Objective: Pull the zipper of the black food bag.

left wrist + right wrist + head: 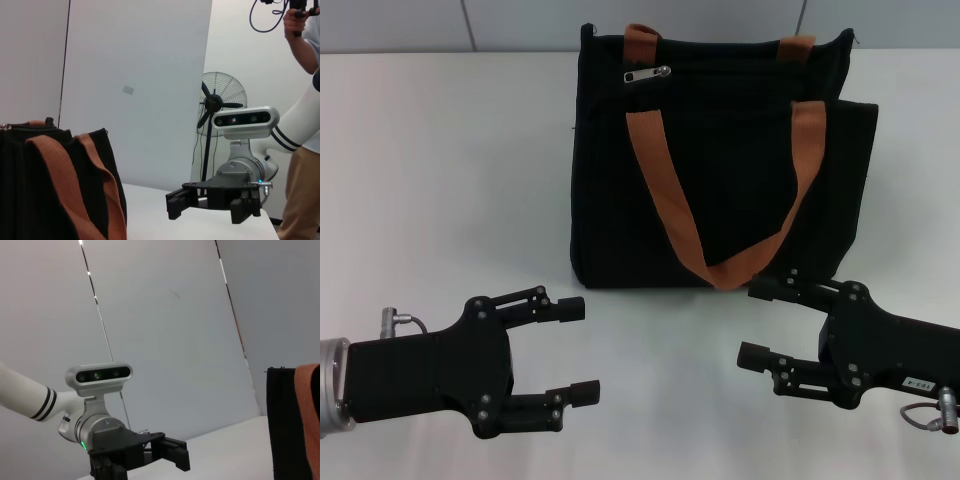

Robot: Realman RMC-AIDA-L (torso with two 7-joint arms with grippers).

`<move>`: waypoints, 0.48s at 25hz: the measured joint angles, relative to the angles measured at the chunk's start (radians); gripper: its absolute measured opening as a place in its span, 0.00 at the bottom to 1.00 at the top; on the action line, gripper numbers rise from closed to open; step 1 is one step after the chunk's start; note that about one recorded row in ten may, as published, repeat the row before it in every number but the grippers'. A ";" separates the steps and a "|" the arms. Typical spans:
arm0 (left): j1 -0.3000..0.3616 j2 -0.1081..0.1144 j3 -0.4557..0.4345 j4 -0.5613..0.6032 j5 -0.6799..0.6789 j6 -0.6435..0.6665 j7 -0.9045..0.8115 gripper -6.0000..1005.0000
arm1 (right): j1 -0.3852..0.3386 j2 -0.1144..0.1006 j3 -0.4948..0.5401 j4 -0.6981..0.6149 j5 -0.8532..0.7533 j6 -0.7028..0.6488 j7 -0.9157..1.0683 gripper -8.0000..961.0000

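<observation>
Black food bag [720, 160]: stands upright toward the far edge of the tabletop [440, 180], around the middle, with nothing bracing it. The likely trouble is that a sideways pull on the top drags or tips the whole bag instead of running the slider, because the fabric body is soft.
Handles [670, 200]: orange-brown webbing; the near loop droops down the bag's front face. A finger coming in low could catch it.
Left gripper [575, 350]: sits near the front edge on the left side, fingers spread wide, holding nothing, just in front of the bag's lower left corner.
Right gripper [760, 322]: near the front edge on the right side, fingers spread, empty, just in front of the bag's lower right corner. It could nudge the bag on the way up.
Zipper [647, 74]: a small silver tab lying flat at the bag's upper left. It is slim, so a pinch could slip off or grab fabric instead.
</observation>
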 joint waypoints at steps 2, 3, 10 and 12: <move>0.000 0.000 0.000 0.000 0.000 -0.001 0.000 0.80 | 0.000 0.000 0.002 0.002 0.000 -0.001 0.000 0.81; 0.000 -0.001 0.000 -0.001 0.000 -0.002 0.000 0.80 | 0.000 0.000 0.003 0.004 0.001 -0.001 0.000 0.81; 0.001 -0.001 -0.006 -0.004 0.000 -0.014 0.003 0.80 | 0.001 0.000 0.006 0.015 0.002 0.001 0.000 0.81; 0.001 -0.001 -0.006 -0.004 0.000 -0.017 0.003 0.79 | 0.002 0.000 0.007 0.017 0.002 0.001 0.000 0.81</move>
